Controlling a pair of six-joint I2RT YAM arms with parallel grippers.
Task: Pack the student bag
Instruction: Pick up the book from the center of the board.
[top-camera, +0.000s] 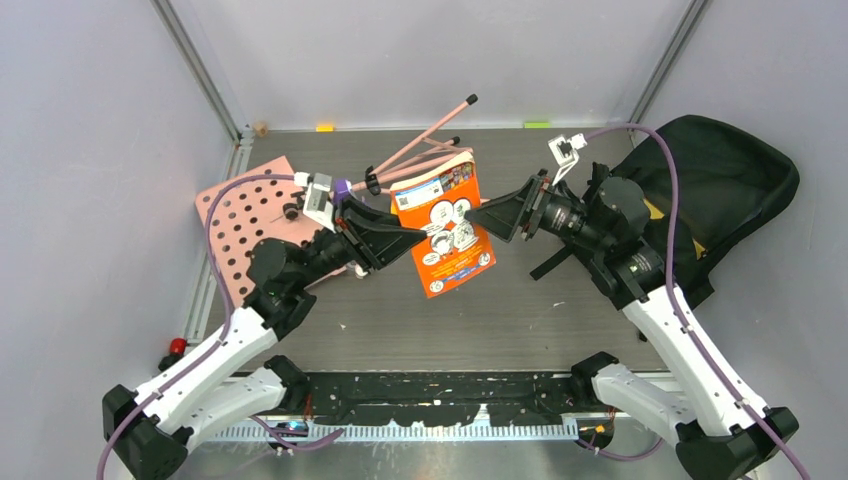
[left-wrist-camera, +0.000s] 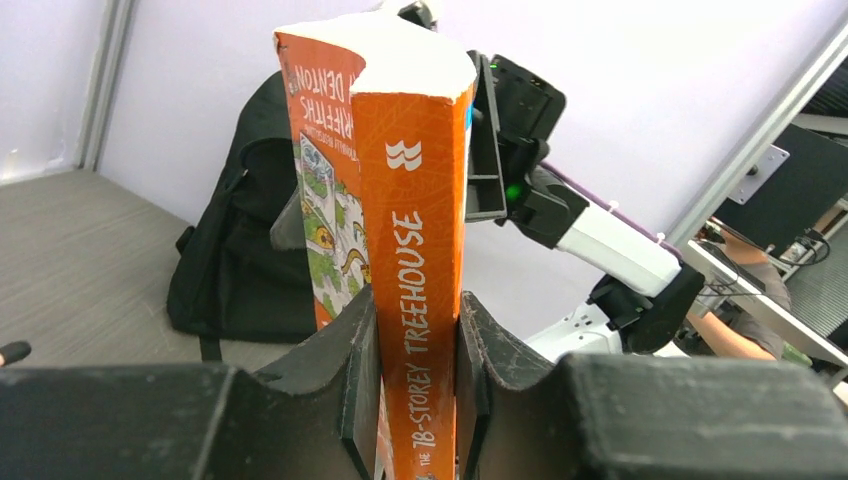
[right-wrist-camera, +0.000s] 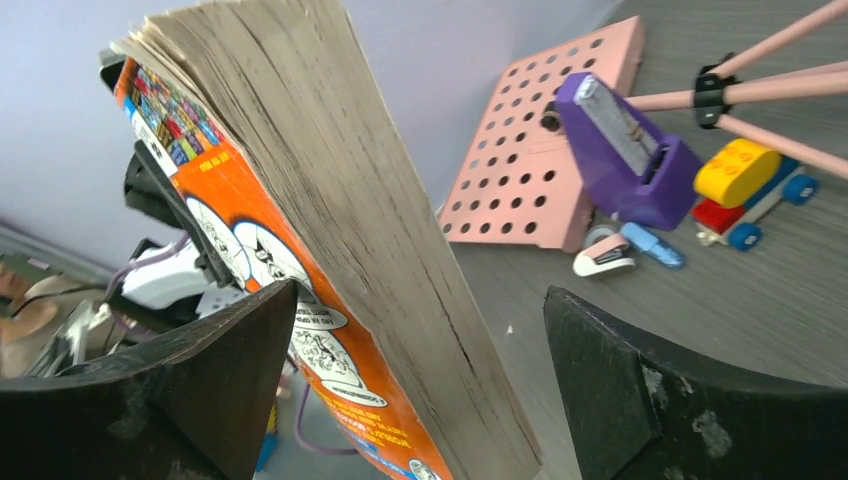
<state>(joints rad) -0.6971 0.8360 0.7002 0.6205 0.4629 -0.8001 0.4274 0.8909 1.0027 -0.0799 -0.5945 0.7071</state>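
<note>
While the overhead view shows the left tool (top-camera: 405, 238) clamping an orange book (top-camera: 447, 225) mid-frame above the desk (top-camera: 400, 330), the student bag (top-camera: 730, 190) lies at the right edge. In the left wrist view the spine reads "78-STOREY TREEHOUSE". In the right wrist view the right tool (right-wrist-camera: 420, 350) gapes wide around the page edges; a pink pegboard (right-wrist-camera: 530, 170) sits upper right.

From my console the left arm (top-camera: 205, 368) and the right arm (top-camera: 690, 345) look like twins: white shell links between chunky black joint housings, each with a purple cable (top-camera: 668, 195) running along it. Each wrist carries a small white camera block (top-camera: 318, 195). The fingers (right-wrist-camera: 640, 400) are matte black wedges, scuffed pale along their edges, and a green light (left-wrist-camera: 513, 191) glows on the right arm's black wrist.
</note>
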